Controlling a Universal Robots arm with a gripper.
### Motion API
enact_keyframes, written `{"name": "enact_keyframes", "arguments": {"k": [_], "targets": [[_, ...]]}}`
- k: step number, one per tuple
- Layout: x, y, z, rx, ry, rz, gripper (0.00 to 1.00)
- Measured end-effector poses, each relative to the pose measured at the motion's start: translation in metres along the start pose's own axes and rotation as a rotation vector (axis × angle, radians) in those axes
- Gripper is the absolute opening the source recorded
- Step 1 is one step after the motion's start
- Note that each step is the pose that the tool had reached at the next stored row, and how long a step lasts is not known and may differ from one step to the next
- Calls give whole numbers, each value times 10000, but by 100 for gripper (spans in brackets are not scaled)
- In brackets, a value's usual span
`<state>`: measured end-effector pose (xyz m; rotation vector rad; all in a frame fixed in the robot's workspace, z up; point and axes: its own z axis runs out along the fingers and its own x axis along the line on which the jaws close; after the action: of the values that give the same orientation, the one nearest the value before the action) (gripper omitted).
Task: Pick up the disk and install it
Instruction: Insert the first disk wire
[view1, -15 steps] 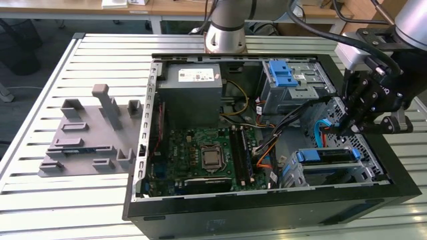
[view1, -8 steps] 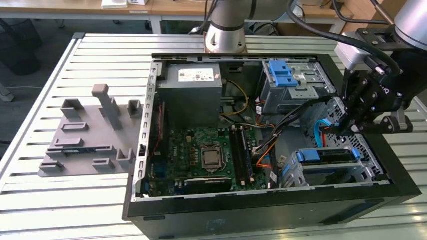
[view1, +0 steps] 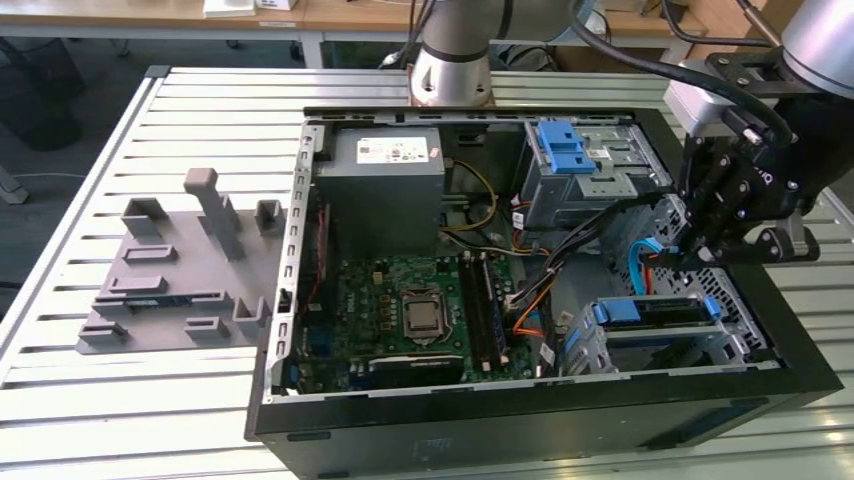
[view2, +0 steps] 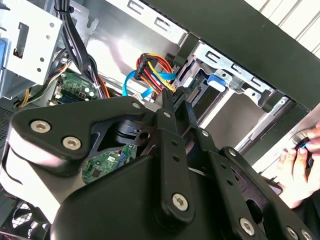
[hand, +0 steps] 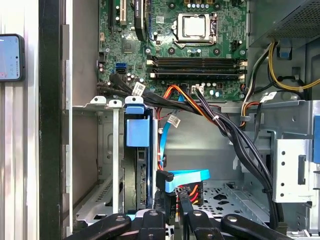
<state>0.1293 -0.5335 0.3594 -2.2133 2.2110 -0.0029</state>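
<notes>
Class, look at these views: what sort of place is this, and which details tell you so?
Probably a robotics lab or workshop. An open computer case lies on a slatted metal table, a robot arm's gripper reaches into it, and wooden desks stand behind.

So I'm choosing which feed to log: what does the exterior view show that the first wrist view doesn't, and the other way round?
Exterior view alone: the arm's base, the grey fixture plate on the slatted table, and the grey power supply box. First wrist view alone: a phone-like device lying beside the case. Both: the motherboard, the gripper inside the open case, and the blue-framed disk seated in its bay.
</notes>
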Motion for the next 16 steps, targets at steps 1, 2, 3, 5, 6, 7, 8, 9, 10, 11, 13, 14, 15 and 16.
{"name": "enact_keyframes", "arguments": {"k": [1,2,3,5,6,7,8,9,10,11,13,14,15,16], "targets": [[-12,18,0,0,0,0,25],[-13,18,0,0,-1,-1,25],[-13,18,0,0,0,0,25],[-13,19,0,0,0,0,25],[-14,19,0,0,0,0,25],[-14,19,0,0,-1,0,25],[-14,20,0,0,0,0,25],[-14,20,0,0,0,0,25],[-14,20,0,3,1,0,25],[-14,20,0,11,5,0,25],[-15,21,-1,44,116,-1,25],[-14,20,0,61,235,-3,25],[-14,20,1,75,341,-5,25],[-14,20,3,88,448,-6,25]]}}
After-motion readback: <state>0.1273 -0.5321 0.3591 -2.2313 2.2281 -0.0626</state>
